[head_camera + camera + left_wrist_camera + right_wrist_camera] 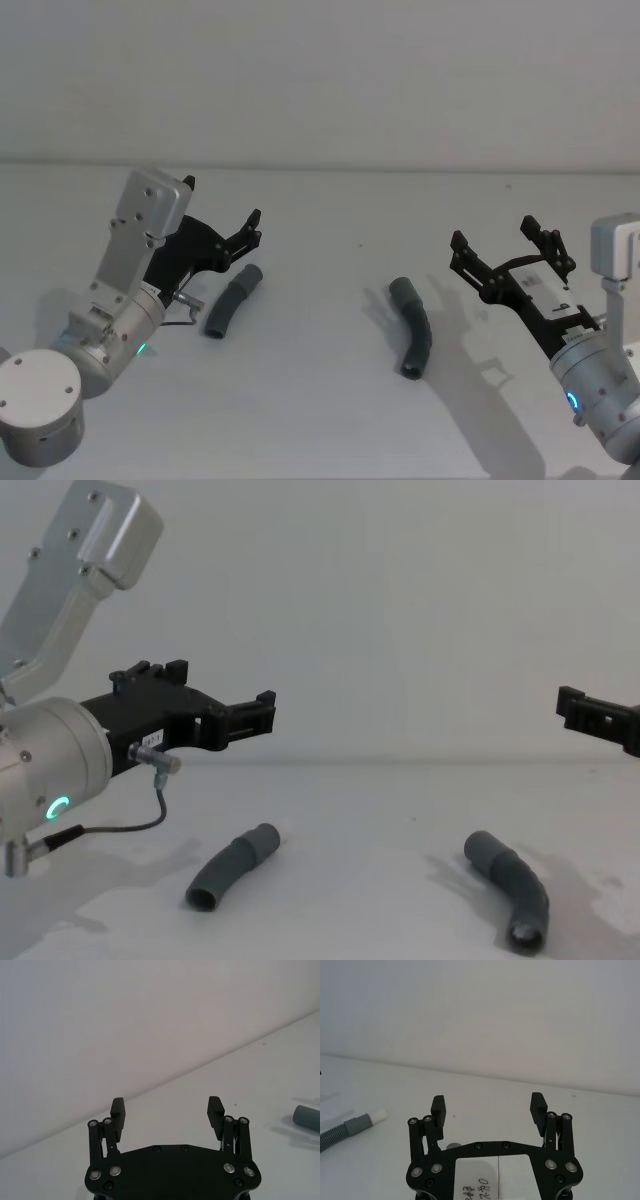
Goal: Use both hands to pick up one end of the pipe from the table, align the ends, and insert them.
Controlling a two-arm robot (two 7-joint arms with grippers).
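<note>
Lower left tool, spread, onto left pipe piece lying on counter beside it. Lower right tool, also spread, onto right pipe piece to its left. Grip mid-bend, leaving facing ends free.

High head, low chest views; shared table.

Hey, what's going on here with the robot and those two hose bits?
Nothing is held yet. The left pipe and the right pipe lie apart on the table. The left gripper hovers open close by the left one; the right gripper hovers open to the right of the other. Neither touches a pipe.
</note>
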